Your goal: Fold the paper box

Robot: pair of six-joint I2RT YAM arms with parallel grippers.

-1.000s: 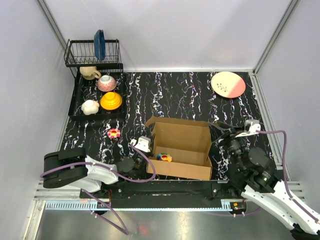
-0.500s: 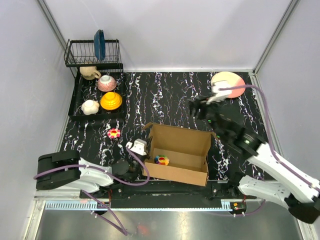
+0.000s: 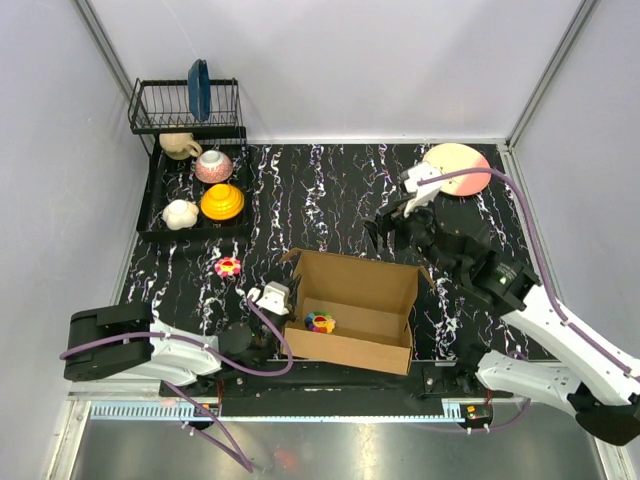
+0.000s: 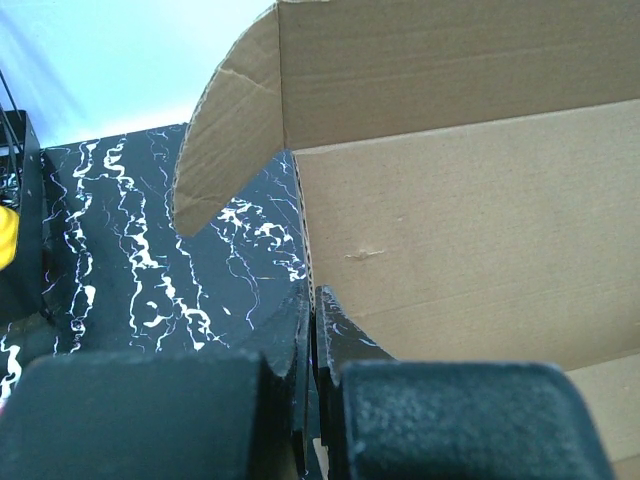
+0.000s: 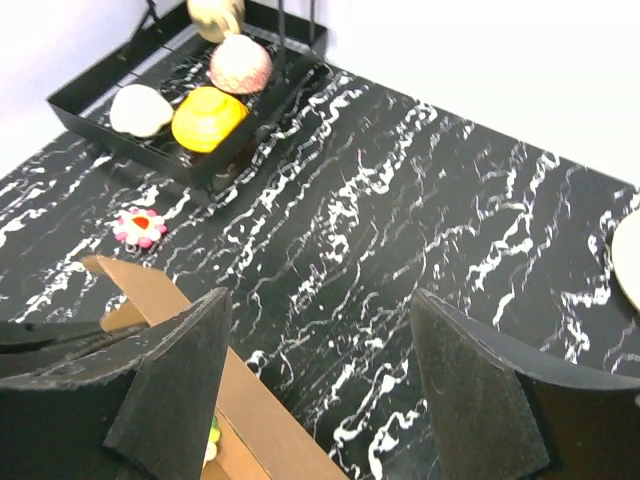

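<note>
Cardboard, likely light and stiff yet easily creased: from above, the paper box [image 3: 355,310] stands open by the tabletop's [image 3: 330,190] near edge, and is best taken by its flap edges. The right pincer [image 3: 392,228] hovers beyond its far wall. Left wrist: the left pincer [image 4: 312,330] is pinched shut on the box's side wall. Right wrist: fingers [image 5: 170,390] spread wide, empty, over black, white-veined marble; pale walls enclose.

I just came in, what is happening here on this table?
Two robot arms are working on the paper box, an open carton. The left tool is shut on its left wall. The right tool hovers open above the far wall, gripping nothing. Its flaps are not yet folded in.
</note>
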